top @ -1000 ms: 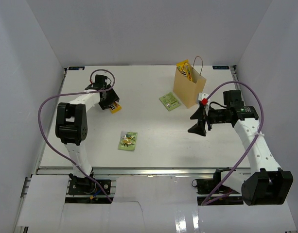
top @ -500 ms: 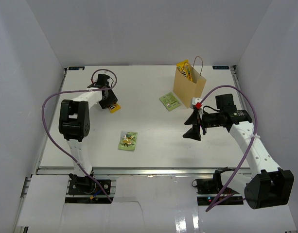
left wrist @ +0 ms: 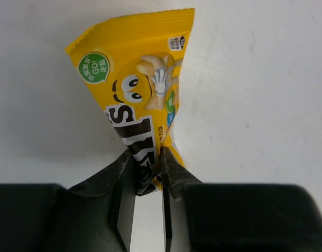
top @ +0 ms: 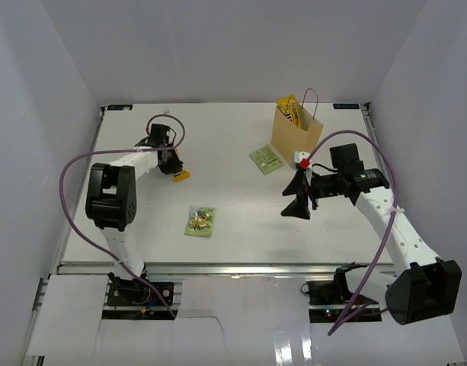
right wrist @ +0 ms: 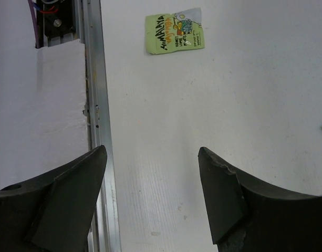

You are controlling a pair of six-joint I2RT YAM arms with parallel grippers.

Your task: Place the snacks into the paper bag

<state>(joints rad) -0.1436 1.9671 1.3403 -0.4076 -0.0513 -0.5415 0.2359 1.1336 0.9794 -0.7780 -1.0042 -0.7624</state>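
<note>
Light, thin and probably slippery, the yellow candy pack [left wrist: 142, 89] is pinched around its middle between the left fingers [left wrist: 122, 176] at the counter's [top: 241, 221] far left, well apart from the paper bag [top: 296, 137], a hold that looks sound, while the right fingers [right wrist: 71, 184] hang spread.

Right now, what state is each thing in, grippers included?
left gripper: shut on the yellow candy pack, pinching its middle.
right gripper: open, empty, above the table.
paper bag: upright, top open.
second yellow pack: in the paper bag, sticking out of the top.
far light-green pack: flat on the table beside the paper bag.
near light-green pack: flat on the table, untouched.
</note>
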